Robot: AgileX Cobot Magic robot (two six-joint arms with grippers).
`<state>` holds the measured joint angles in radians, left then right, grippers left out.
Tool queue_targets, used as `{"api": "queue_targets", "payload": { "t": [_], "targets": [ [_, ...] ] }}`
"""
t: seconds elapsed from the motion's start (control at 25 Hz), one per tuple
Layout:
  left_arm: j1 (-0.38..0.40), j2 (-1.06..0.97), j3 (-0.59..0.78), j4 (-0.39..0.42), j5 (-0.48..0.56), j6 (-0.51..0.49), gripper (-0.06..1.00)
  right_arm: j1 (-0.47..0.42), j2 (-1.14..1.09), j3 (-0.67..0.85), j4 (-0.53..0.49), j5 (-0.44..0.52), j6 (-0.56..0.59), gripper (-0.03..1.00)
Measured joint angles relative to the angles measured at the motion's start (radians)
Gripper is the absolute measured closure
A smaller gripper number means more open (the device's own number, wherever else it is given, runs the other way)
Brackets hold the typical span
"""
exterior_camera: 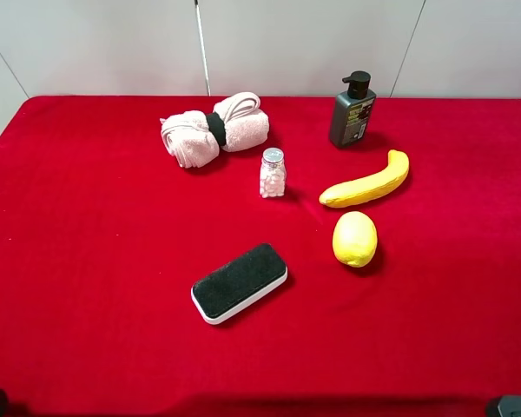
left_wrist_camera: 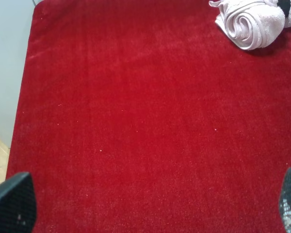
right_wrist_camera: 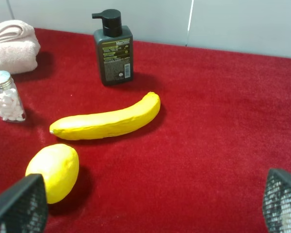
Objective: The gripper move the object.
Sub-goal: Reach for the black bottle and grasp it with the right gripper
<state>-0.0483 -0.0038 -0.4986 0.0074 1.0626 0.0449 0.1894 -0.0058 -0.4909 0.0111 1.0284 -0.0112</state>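
Observation:
The dark grey pump bottle (exterior_camera: 352, 111) with a black pump top and a small label stands upright at the back right of the red cloth. It also shows in the right wrist view (right_wrist_camera: 113, 48), far ahead of the fingers. My right gripper (right_wrist_camera: 153, 206) is open and empty, raised near the front right edge, well short of the bottle. My left gripper (left_wrist_camera: 150, 204) is open and empty over bare red cloth at the front left. In the exterior high view only dark bits of the arms show at the bottom corners.
A yellow banana (exterior_camera: 367, 182) and a lemon (exterior_camera: 354, 238) lie between the right gripper and the bottle. A clear shaker (exterior_camera: 273, 173), a rolled pink towel (exterior_camera: 214, 129) and a black-topped white eraser (exterior_camera: 240, 281) sit mid-table. A white wall stands behind.

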Motion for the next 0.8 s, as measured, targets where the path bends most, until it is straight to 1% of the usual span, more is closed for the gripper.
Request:
{"api": "queue_targets", "payload": {
  "t": [0.8],
  "targets": [
    [0.0,0.0,0.0,0.0,0.0,0.001,-0.05,0.0,0.0,0.0,0.0,0.0,0.0,0.27]
  ]
}}
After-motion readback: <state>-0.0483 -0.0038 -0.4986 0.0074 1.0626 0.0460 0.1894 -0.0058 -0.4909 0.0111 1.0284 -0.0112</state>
